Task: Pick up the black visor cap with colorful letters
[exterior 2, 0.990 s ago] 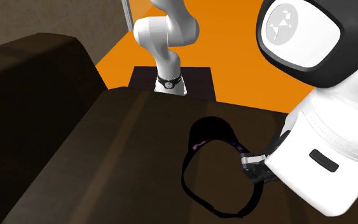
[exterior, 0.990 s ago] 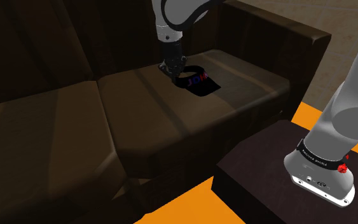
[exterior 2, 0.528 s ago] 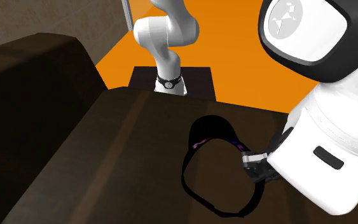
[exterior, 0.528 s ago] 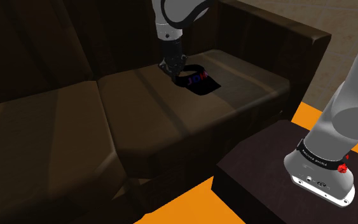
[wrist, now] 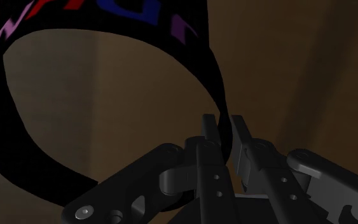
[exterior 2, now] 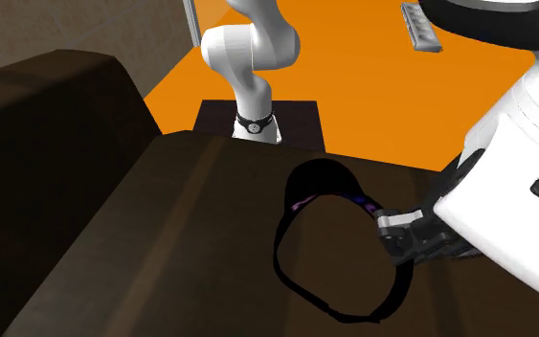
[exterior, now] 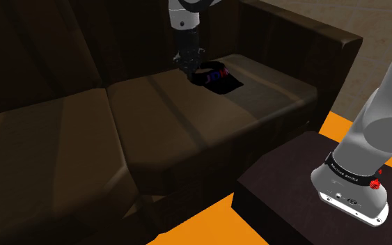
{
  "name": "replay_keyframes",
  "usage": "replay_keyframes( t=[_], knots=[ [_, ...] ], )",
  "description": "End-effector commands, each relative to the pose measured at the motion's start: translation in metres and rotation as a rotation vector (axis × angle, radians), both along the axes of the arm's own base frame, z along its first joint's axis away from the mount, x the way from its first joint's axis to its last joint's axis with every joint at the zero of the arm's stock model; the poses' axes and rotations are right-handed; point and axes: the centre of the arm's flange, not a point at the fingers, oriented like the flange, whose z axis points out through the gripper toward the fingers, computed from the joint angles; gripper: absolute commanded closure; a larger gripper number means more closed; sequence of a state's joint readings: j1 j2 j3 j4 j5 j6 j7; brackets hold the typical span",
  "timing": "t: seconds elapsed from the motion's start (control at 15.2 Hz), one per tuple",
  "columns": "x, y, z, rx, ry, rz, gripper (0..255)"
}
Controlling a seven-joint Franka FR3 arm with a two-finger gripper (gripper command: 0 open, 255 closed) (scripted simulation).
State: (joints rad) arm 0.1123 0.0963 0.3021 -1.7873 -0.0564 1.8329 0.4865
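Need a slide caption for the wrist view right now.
Black gripper clasps the thin band of the black visor cap, colorful letters on its far side, brown sofa cushion behind.

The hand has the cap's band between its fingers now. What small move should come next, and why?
Probably a short, straight lift with the fingers shut. The hand clasps the thin band of the black visor cap, and the cap seems to hang only just above the sofa cushion, so more height would clear it.
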Motion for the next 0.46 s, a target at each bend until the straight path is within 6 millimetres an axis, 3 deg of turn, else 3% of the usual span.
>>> replay_keyframes(
  t=[0.0,0.26,0.4],
  knots=[
    [0.001,0.000,0.011,0.000,0.000,0.000,255],
    [0.001,0.000,0.032,0.000,0.000,0.000,255],
    [0.001,0.000,0.033,0.000,0.000,0.000,255]
  ],
)
